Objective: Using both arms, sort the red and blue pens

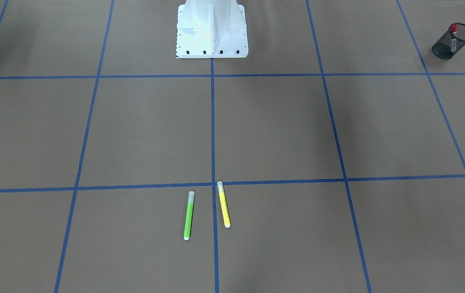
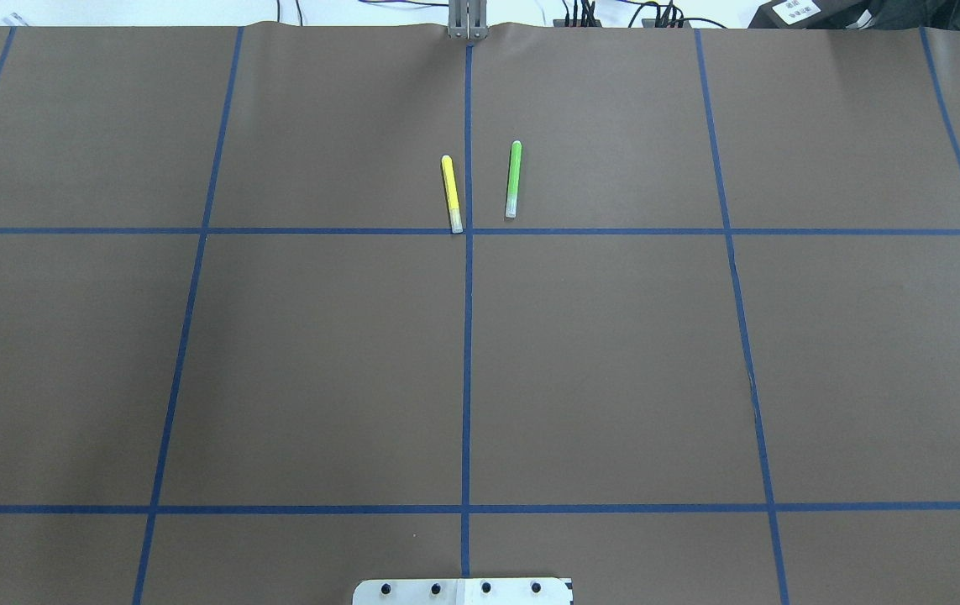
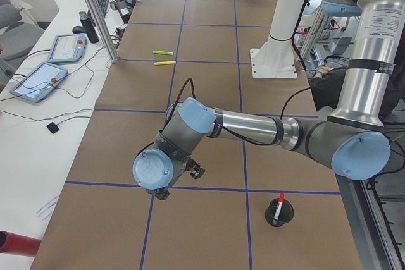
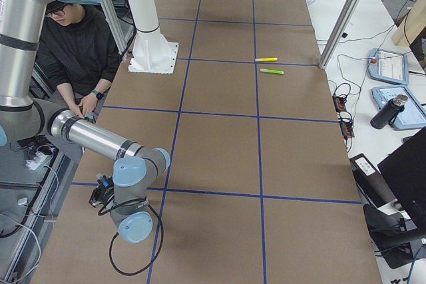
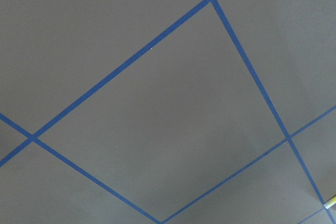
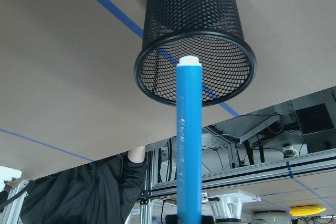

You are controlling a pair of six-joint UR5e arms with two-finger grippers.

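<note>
Judging by the red pen already leaning in the other mesh cup, at the opposite end of the counter from the black mesh cup, looks like the second and last drop in hand. Clamped in the right gripper: the blue pen, poised right at the black mesh cup's mouth. Long axis crosswise to the gripper's reach, white end leading and aimed into the opening, other end buried at the gripper. Hard to call whether past the rim yet. Next up, probably: keep the barrel centred on the mouth, push on inside, then let go. Wide open, the left gripper, parked well apart from that cup. Green marker and yellow marker lying mid-counter, far from the cup, nothing to touch there.
</note>
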